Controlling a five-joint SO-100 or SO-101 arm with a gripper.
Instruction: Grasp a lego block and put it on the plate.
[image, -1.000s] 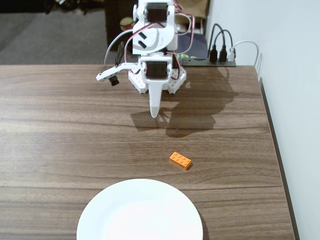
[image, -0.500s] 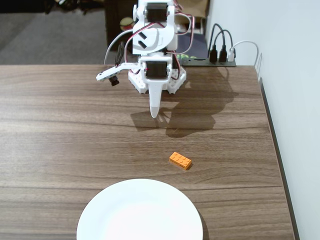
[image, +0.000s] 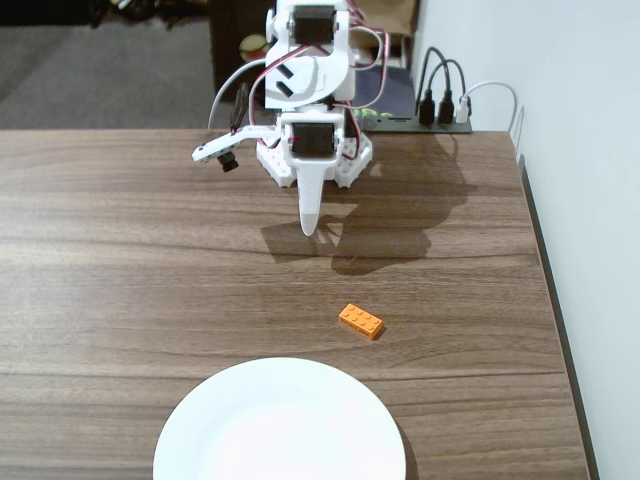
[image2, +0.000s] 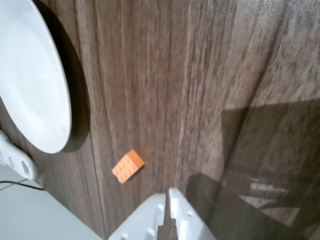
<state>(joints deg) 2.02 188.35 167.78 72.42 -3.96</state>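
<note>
One bench, one plate, one brick, one pair of fingers.
The wood-grain bench (image: 120, 260) carries a smooth round white plate (image: 280, 425) well beyond the fingers (image2: 167, 197), whose white plastic tips sit nearly together, empty; the studded orange lego block (image2: 128, 166) lies some way in front of them, towards the plate.

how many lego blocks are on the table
1. The orange lego block lies on the bare wood between the gripper and the white plate, off the plate. Nothing seems to hide another.
</note>
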